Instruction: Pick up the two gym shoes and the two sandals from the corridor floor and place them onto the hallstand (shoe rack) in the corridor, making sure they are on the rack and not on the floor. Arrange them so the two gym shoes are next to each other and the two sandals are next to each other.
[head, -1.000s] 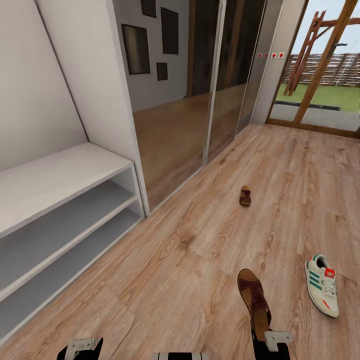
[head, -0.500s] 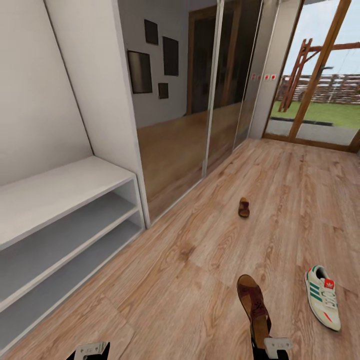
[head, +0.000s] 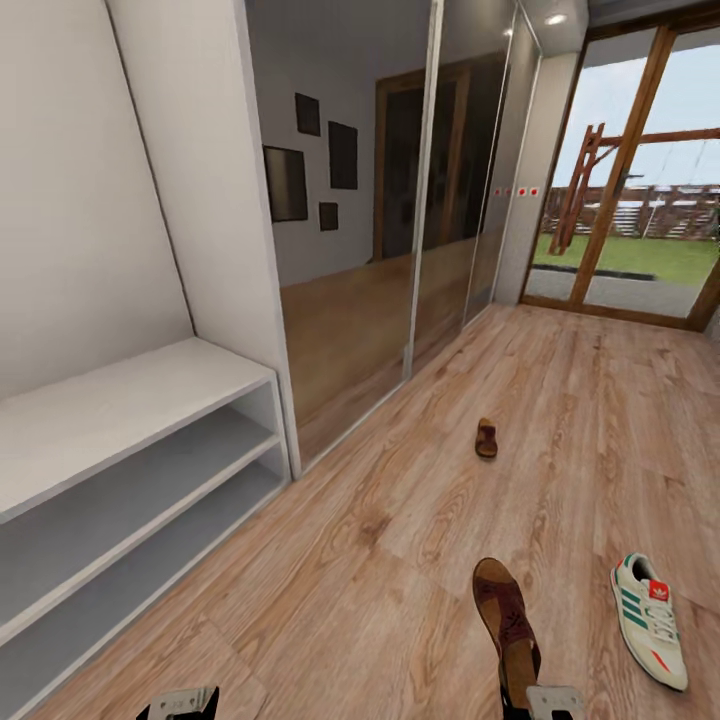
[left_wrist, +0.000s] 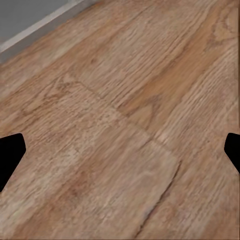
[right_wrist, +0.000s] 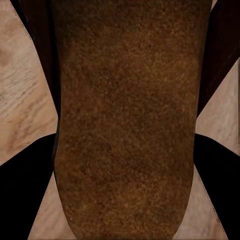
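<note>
My right gripper (head: 533, 700) is shut on a dark brown sandal (head: 508, 618), held at its heel end with the toe pointing away from me. In the right wrist view the sandal (right_wrist: 125, 100) sits between the two dark fingers (right_wrist: 25, 190). The second sandal (head: 486, 438) lies farther off on the corridor floor (head: 400, 520). One white gym shoe (head: 649, 620) with green stripes lies on the floor to the right of the held sandal. The low pale-grey two-tier shoe rack (head: 130, 400) stands at the left, both tiers bare. My left gripper (head: 180, 704) is open over bare planks (left_wrist: 120, 150).
Mirrored sliding wardrobe doors (head: 400, 230) run along the left wall beyond the rack. A glass door (head: 640, 200) to a garden closes the corridor's far end. Wood flooring stretches between the rack and the shoes.
The whole picture has slid downward, so the camera has tilted up or risen. The sandal stays in my right gripper; the shoes on the floor have not moved.
</note>
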